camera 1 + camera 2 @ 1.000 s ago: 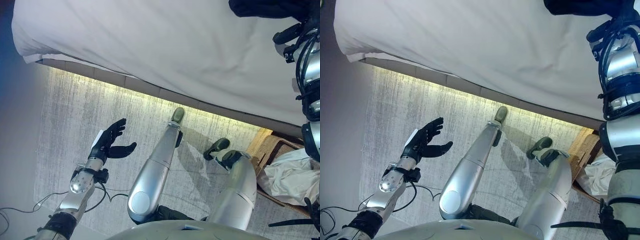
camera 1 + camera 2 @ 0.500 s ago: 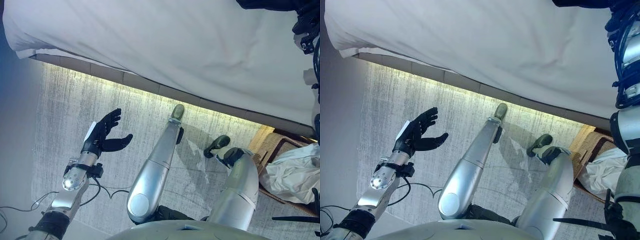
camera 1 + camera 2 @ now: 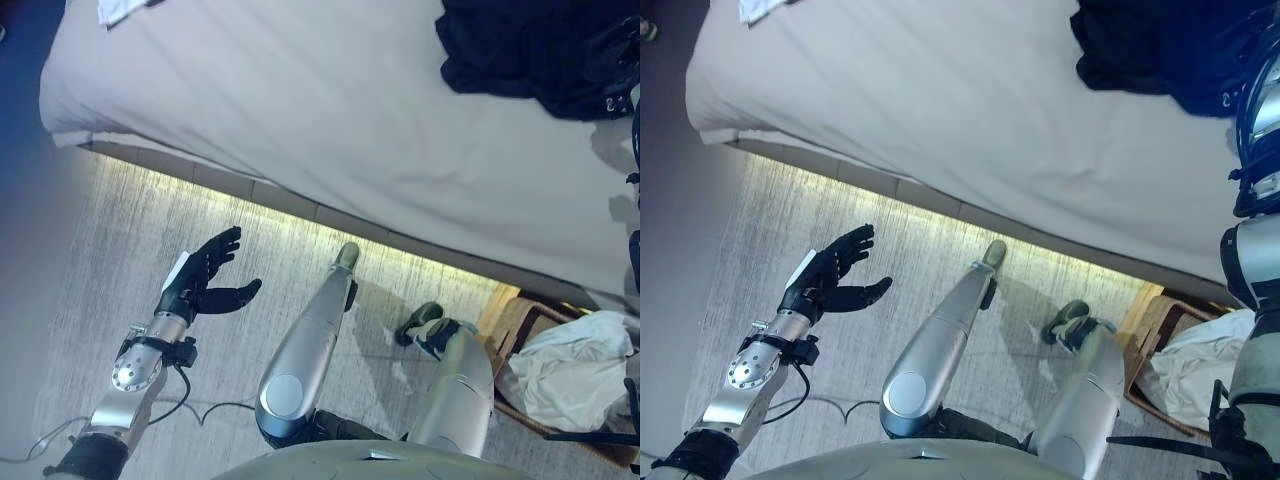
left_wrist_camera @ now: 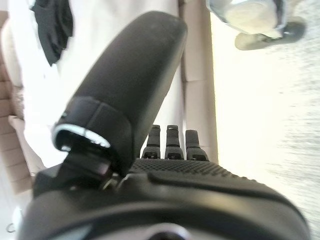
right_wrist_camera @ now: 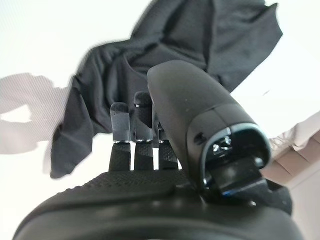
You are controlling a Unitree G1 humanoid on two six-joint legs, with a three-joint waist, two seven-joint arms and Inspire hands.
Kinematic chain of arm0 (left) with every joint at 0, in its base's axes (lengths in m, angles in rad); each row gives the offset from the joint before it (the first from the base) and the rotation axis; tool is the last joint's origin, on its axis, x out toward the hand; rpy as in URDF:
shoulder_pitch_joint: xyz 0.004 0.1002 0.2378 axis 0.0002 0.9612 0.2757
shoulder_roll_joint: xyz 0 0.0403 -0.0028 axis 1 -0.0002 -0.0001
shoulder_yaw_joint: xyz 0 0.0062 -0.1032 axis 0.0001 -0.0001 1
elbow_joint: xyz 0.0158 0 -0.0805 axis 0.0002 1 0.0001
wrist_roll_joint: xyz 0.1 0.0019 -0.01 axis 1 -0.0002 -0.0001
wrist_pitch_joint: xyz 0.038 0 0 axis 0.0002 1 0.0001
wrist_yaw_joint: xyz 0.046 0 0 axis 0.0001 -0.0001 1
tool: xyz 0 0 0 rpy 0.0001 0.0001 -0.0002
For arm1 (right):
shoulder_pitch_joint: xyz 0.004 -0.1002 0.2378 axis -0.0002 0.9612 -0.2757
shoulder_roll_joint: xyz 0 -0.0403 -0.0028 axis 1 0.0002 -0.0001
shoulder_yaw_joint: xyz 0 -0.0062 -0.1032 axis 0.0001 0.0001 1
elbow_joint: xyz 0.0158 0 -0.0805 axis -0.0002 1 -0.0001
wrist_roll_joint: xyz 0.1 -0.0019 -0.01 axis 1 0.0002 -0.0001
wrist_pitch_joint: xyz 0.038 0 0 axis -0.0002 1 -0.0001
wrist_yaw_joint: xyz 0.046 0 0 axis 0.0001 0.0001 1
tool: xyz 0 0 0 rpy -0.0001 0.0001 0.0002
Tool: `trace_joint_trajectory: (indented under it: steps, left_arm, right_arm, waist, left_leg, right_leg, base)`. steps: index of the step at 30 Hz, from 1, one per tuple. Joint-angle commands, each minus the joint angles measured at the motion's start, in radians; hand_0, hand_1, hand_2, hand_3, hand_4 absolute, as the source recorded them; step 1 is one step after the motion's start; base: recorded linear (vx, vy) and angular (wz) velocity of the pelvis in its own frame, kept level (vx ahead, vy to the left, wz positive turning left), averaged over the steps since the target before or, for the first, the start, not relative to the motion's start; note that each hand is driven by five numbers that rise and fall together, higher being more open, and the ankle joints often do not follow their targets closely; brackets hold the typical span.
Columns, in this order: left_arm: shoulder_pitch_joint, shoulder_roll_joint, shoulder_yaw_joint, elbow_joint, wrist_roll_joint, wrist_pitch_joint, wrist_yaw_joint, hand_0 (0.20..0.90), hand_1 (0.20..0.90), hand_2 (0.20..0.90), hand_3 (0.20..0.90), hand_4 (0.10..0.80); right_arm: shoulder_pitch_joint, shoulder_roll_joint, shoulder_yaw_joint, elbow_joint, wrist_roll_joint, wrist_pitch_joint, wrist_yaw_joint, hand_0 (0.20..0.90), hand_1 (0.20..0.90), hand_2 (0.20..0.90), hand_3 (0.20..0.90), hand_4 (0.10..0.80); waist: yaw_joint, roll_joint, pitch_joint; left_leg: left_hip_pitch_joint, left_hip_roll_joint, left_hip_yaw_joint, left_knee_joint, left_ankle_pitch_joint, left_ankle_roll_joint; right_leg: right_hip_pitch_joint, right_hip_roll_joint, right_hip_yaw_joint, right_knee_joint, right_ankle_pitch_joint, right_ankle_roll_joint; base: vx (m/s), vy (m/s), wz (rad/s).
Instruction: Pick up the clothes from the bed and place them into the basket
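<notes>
Dark cloth, crumpled into loose folds, lies on the bed [image 3: 330, 110] at its far right: this garment [image 3: 530, 50] shows only as a heap in the two eye views, while the right wrist view shows it bunched in raised folds on the pale sheet, with ragged edges and a soft, matte weave, just past the right hand [image 5: 150, 170]. That hand's fingers [image 5: 120, 125] are bent nearly closed and side by side, pointing at the garment with the thumb standing up beside them; whether they touch the cloth cannot be told. In the eye views this hand is hidden at the right edge, where only the arm shows. The left hand [image 3: 205, 280] is plain there, held over the floor near the bed, fingers spread and relaxed, thumb out, holding nothing; its own wrist view shows little beyond its fingers and thumb, the side of the bed and a small dark patch of the garment far off. A small pale piece of cloth [image 3: 122, 9] lies at the bed's far left corner. The basket [image 3: 505, 330], woven and tan, stands on the floor at the lower right beside the bed, with white cloth [image 3: 575, 375] bunched inside it. The floor [image 3: 110, 250] is a grey, streaked carpet, and a strip of warm light runs along the base of the bed.
</notes>
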Motion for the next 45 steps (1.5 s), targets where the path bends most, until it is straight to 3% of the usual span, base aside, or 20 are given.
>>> trace_joint_trajectory:
  steps: [1,11,15,16,17,19,22,26,32,34,35,37,39,40,43,45]
  left_arm:
    - [0.024,0.037,0.095,-0.002,-0.030,-0.074,-0.020,0.900,0.900,0.900,0.900,0.800]
    - [0.003,0.023,0.077,0.002,0.005,-0.029,-0.025,0.900,0.900,0.900,0.900,0.800]
    - [-0.011,0.017,0.074,0.034,0.051,-0.001,0.018,0.900,0.900,0.900,0.900,0.800]
    - [-0.014,0.013,0.074,0.050,0.067,0.009,0.038,0.900,0.900,0.900,0.900,0.800]
    - [-0.017,0.006,0.076,0.068,0.084,0.026,0.059,0.900,0.900,0.900,0.900,0.800]
    - [-0.019,0.001,0.076,0.085,0.100,0.036,0.082,0.900,0.900,0.900,0.900,0.800]
    - [-0.019,-0.019,0.110,0.123,0.121,0.085,0.131,0.900,0.900,0.900,0.900,0.800]
    - [-0.033,-0.043,0.143,0.150,0.125,0.131,0.183,0.900,0.900,0.900,0.900,0.800]
    - [-0.064,-0.068,0.168,0.137,0.084,0.170,0.209,0.900,0.900,0.900,0.900,0.800]
    - [-0.071,-0.073,0.170,0.141,0.069,0.169,0.206,0.900,0.900,0.900,0.900,0.800]
    - [-0.075,-0.094,0.169,0.139,0.054,0.167,0.201,0.900,0.900,0.900,0.900,0.800]
    - [-0.081,-0.113,0.163,0.137,0.054,0.156,0.184,0.900,0.900,0.900,0.900,0.800]
    - [-0.096,-0.118,0.154,0.139,0.053,0.151,0.167,0.900,0.900,0.900,0.900,0.800]
    - [-0.103,-0.117,0.151,0.144,0.053,0.149,0.170,0.900,0.900,0.900,0.900,0.800]
    - [-0.120,-0.119,0.137,0.137,0.059,0.151,0.195,0.900,0.900,0.900,0.900,0.800]
    - [-0.140,-0.105,0.141,0.101,0.073,0.180,0.202,0.900,0.900,0.900,0.900,0.800]
  right_arm:
    - [-0.043,-0.150,0.000,-0.025,-0.082,-0.086,0.002,0.300,0.300,0.300,0.200,0.100]
    - [0.024,-0.182,-0.043,-0.005,-0.096,-0.116,0.054,0.300,0.300,0.300,0.200,0.100]
    - [0.087,-0.182,-0.088,-0.028,-0.016,-0.134,0.084,0.300,0.300,0.300,0.200,0.100]
    - [0.117,-0.173,-0.110,-0.042,0.019,-0.136,0.093,0.495,0.495,0.495,0.428,0.328]
    - [0.160,-0.158,-0.140,-0.057,0.035,-0.145,0.110,0.900,0.900,0.900,0.900,0.800]
    - [0.219,-0.142,-0.175,-0.083,0.063,-0.158,0.111,0.900,0.900,0.900,0.900,0.800]
    - [0.409,-0.059,-0.290,-0.168,0.095,-0.182,0.114,0.900,0.900,0.900,0.900,0.800]
    - [0.559,0.028,-0.351,-0.266,0.092,-0.192,0.077,0.900,0.900,0.900,0.900,0.800]
    - [0.661,0.089,-0.390,-0.360,0.096,-0.155,0.055,0.900,0.900,0.900,0.900,0.800]
    - [0.670,0.097,-0.395,-0.365,0.099,-0.158,0.052,0.900,0.900,0.900,0.900,0.800]
    - [0.667,0.102,-0.391,-0.382,0.111,-0.143,0.038,0.900,0.900,0.900,0.900,0.800]
    - [0.681,0.098,-0.398,-0.398,0.104,-0.145,0.019,0.900,0.900,0.900,0.900,0.800]
    - [0.693,0.107,-0.397,-0.412,0.092,-0.151,-0.016,0.900,0.900,0.900,0.900,0.800]
    - [0.694,0.118,-0.391,-0.421,0.073,-0.169,-0.033,0.900,0.900,0.900,0.900,0.800]
    - [0.693,0.117,-0.386,-0.434,0.058,-0.189,-0.038,0.900,0.900,0.900,0.900,0.800]
    - [0.688,0.103,-0.402,-0.426,0.045,-0.210,-0.030,0.900,0.900,0.900,0.900,0.800]
  waist:
    - [0.041,-0.029,-0.047]
    - [0.036,-0.071,-0.136]
    - [0.018,-0.089,-0.166]
    - [0.012,-0.094,-0.173]
    - [0.004,-0.099,-0.185]
    - [-0.004,-0.102,-0.198]
    - [-0.044,-0.117,-0.250]
    - [-0.094,-0.123,-0.309]
    - [-0.133,-0.123,-0.355]
    - [-0.138,-0.127,-0.359]
    - [-0.147,-0.146,-0.360]
    - [-0.154,-0.154,-0.351]
    - [-0.153,-0.139,-0.352]
    - [-0.160,-0.138,-0.354]
    - [-0.158,-0.132,-0.360]
    - [-0.154,-0.127,-0.353]
  left_leg:
    - [0.091,0.023,0.058,0.006,-0.095,0.001]
    - [0.250,0.047,0.054,-0.119,-0.091,-0.012]
    - [0.305,0.061,0.067,-0.148,-0.102,-0.015]
    - [0.323,0.064,0.068,-0.160,-0.102,-0.017]
    - [0.346,0.068,0.069,-0.181,-0.100,-0.019]
    - [0.366,0.072,0.073,-0.222,-0.063,-0.014]
    - [0.466,0.090,0.093,-0.333,-0.033,-0.022]
    - [0.525,0.108,0.125,-0.408,-0.008,-0.027]
    - [0.566,0.127,0.133,-0.474,0.015,-0.035]
    - [0.568,0.130,0.130,-0.468,0.011,-0.038]
    - [0.544,0.134,0.137,-0.374,0.029,-0.058]
    - [0.479,0.125,0.156,-0.248,0.054,-0.064]
    - [0.476,0.102,0.179,-0.331,0.031,-0.053]
    - [0.496,0.113,0.204,-0.355,0.008,-0.041]
    - [0.521,0.090,0.164,-0.377,-0.018,-0.025]
    - [0.530,0.088,0.181,-0.375,-0.047,-0.002]
  right_leg:
    - [0.144,0.096,-0.065,-0.043,0.020,-0.032]
    - [0.330,0.110,-0.079,-0.232,0.058,-0.015]
    - [0.391,0.116,-0.075,-0.298,0.075,-0.004]
    - [0.407,0.119,-0.070,-0.316,0.080,0.000]
    - [0.427,0.123,-0.065,-0.343,0.086,0.006]
    - [0.445,0.125,-0.074,-0.388,0.123,0.007]
    - [0.510,0.151,-0.047,-0.502,0.155,0.033]
    - [0.545,0.174,-0.012,-0.577,0.184,0.050]
    - [0.568,0.205,0.011,-0.627,0.196,0.051]
    - [0.571,0.212,0.017,-0.635,0.196,0.046]
    - [0.589,0.215,0.036,-0.682,0.212,0.030]
    - [0.604,0.208,0.033,-0.706,0.230,0.021]
    - [0.611,0.213,0.025,-0.704,0.236,0.041]
    - [0.601,0.206,0.026,-0.688,0.231,0.048]
    - [0.580,0.196,0.041,-0.653,0.226,0.059]
    - [0.557,0.194,0.029,-0.548,0.188,0.059]
  base:
    - [0.046,0.014,-0.03]
    - [0.079,0.037,-0.09]
    - [0.064,0.043,-0.07]
    - [0.089,0.035,-0.05]
    - [0.088,0.027,-0.07]
    - [0.028,0.058,-0.10]
    - [0.110,0.025,-0.14]
    - [0.089,-0.030,-0.22]
    - [0.005,-0.071,-0.19]
    - [-0.021,-0.094,-0.17]
    - [-0.036,-0.074,-0.15]
    - [-0.030,-0.038,-0.15]
    - [0.034,0.046,-0.02]
    - [0.071,0.080,0.11]
    - [0.071,0.075,0.04]
    - [0.088,0.067,-0.05]
